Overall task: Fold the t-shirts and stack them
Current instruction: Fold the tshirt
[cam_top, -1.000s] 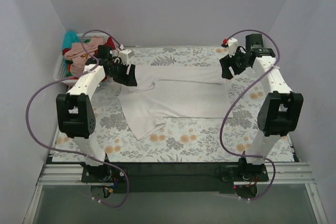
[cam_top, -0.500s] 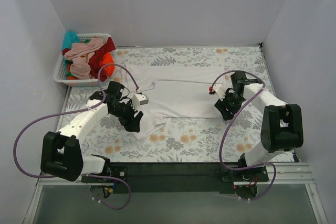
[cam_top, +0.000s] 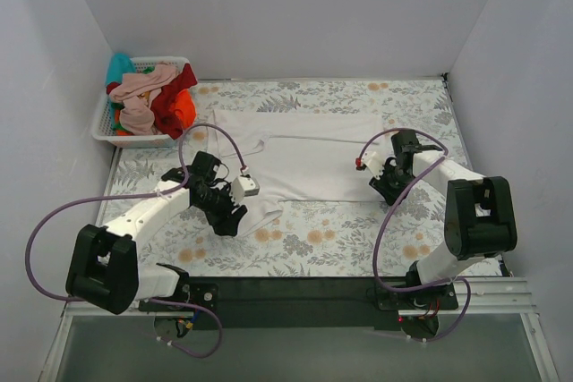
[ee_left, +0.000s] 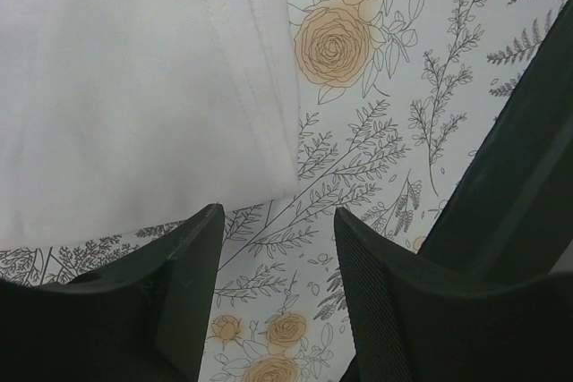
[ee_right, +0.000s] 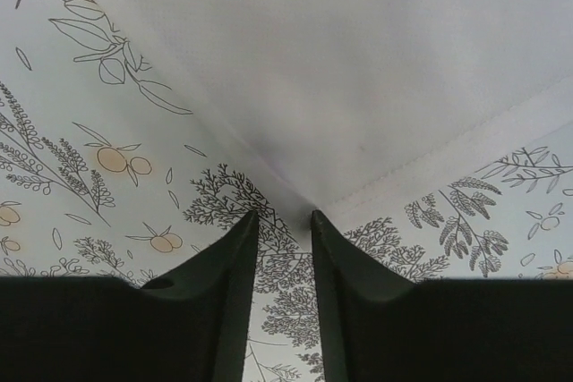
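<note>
Early going. Large plain white cloth t-shirt [cam_top: 313, 163] spread flat on floral-print desk [cam_top: 358, 243], not yet folded small; nothing stacked. Pink, dark red, orange and teal t-shirts [cam_top: 148, 100] heaped in white lattice plastic basket [cam_top: 100, 128], far left corner. Left gripper [ee_left: 277, 221] spread and empty, just short of a hemmed corner. Right gripper [ee_right: 285, 221] nearly pressed together at another corner; pinching or not, cannot tell.

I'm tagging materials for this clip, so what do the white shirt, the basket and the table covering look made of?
White t-shirt: soft matte knit, probably cotton; stitched hem, limp folds.
Basket: rigid white plastic; moulded lattice sides.
Table covering: flat matte floral print; cloth or vinyl, unclear.
</note>
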Robot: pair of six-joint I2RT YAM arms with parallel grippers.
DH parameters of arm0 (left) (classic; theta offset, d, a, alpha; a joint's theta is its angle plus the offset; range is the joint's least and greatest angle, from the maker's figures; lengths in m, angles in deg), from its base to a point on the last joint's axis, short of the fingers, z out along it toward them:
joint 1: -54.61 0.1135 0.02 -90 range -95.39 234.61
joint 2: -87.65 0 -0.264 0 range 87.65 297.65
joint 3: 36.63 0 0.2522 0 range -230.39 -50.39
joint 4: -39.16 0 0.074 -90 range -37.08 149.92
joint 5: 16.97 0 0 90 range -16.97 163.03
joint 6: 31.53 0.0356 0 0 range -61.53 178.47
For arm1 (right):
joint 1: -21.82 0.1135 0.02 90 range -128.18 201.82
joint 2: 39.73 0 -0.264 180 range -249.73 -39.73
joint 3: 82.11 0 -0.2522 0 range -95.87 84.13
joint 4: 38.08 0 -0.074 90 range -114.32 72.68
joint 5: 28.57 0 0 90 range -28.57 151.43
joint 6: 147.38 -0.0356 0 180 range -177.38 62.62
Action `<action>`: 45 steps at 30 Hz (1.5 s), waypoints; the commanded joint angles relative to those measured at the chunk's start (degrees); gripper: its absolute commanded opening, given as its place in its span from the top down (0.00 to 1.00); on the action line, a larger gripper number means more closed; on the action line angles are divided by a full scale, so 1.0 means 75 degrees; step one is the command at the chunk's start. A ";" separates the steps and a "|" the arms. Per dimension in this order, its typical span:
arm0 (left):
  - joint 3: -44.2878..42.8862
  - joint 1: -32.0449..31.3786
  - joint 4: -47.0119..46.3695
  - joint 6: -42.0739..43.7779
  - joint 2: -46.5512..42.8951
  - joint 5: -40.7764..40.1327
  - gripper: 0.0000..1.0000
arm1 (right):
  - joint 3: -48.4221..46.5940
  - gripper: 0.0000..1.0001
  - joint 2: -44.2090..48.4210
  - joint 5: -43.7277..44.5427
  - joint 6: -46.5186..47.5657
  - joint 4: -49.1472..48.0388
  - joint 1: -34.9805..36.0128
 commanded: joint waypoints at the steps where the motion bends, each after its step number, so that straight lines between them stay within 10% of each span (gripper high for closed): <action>1: 0.0170 -0.0206 -0.0558 0.0085 -0.0260 -0.0290 0.49 | 0.0225 0.65 -0.0118 0.0271 0.0151 -0.0388 -0.0014; 10: 0.0627 -0.0815 -0.0992 0.0166 -0.0131 -0.1017 0.52 | 0.0202 0.99 -0.0247 0.0318 0.0070 -0.0423 -0.0014; 18: 0.1295 -0.1202 -0.1496 0.0201 -0.0178 -0.1731 0.60 | 0.0132 0.99 -0.0247 0.0248 0.0034 -0.0365 -0.0002; 26: 0.1296 -0.1226 -0.1286 0.0096 -0.0576 -0.1907 0.99 | 0.0097 0.99 0.0069 0.0189 -0.0024 -0.0189 -0.0014; 45: -0.1258 0.0262 -0.0348 -0.0630 -0.0940 -0.0151 1.00 | -0.0429 0.99 0.1394 -0.0233 -0.0060 0.0971 -0.0119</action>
